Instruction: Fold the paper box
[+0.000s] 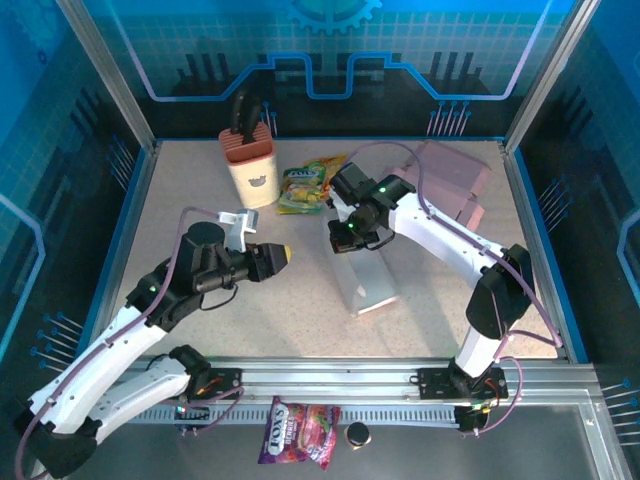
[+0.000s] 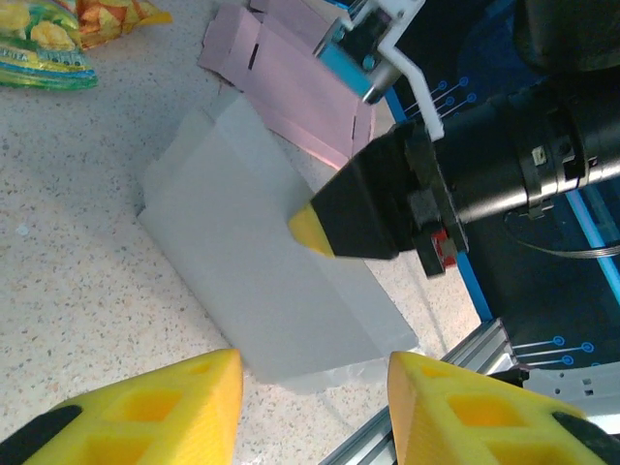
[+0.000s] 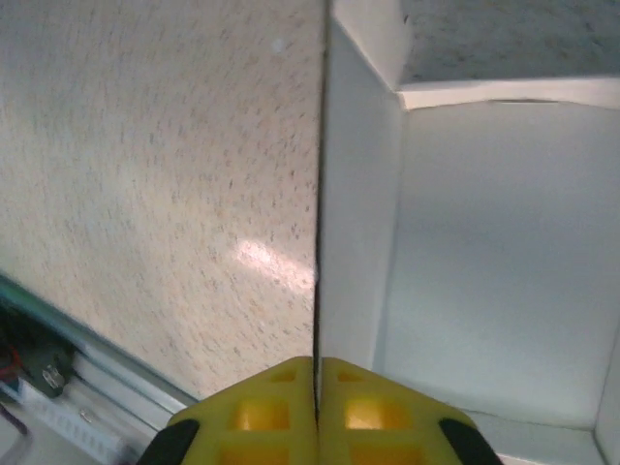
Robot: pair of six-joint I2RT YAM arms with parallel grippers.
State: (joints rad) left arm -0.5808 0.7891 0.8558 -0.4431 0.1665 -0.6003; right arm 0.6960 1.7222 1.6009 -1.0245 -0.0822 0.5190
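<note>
**Now: right gripper pinches a wall of the white paper box, left gripper waits open**

Seen from the top external camera, the white paper box [image 1: 368, 285] lies in the middle of the speckled table [image 1: 180, 190], its long side running towards the near rail. The right gripper [image 1: 343, 243] is down at the box's far end. The left gripper [image 1: 285, 256] points across at the box from the left, near it but not touching. Along the back stand a cream knife holder [image 1: 250, 170], a green-yellow snack bag [image 1: 310, 185] just beside it, and flat pink cartons [image 1: 450, 180] at the far right. A candy bag [image 1: 300, 432] lies in front of the rail.

From the left wrist, the left gripper [image 2: 315, 363] shows its two yellow fingers [image 2: 155, 407] standing partly apart and holding nothing. Beyond them lies the white paper box [image 2: 252, 281], with the right gripper's yellow tip [image 2: 312, 232] set on its upper side. The pink cartons [image 2: 291, 68] lie behind it and the snack bag [image 2: 39, 48] is at the top left.

From the right wrist, the right gripper [image 3: 317, 387] has its yellow fingers [image 3: 252, 417] pressed together on the thin edge of an upright wall of the white paper box [image 3: 484, 271], whose open inside spreads to the right. Bare table [image 3: 145, 145] lies to the left.
</note>
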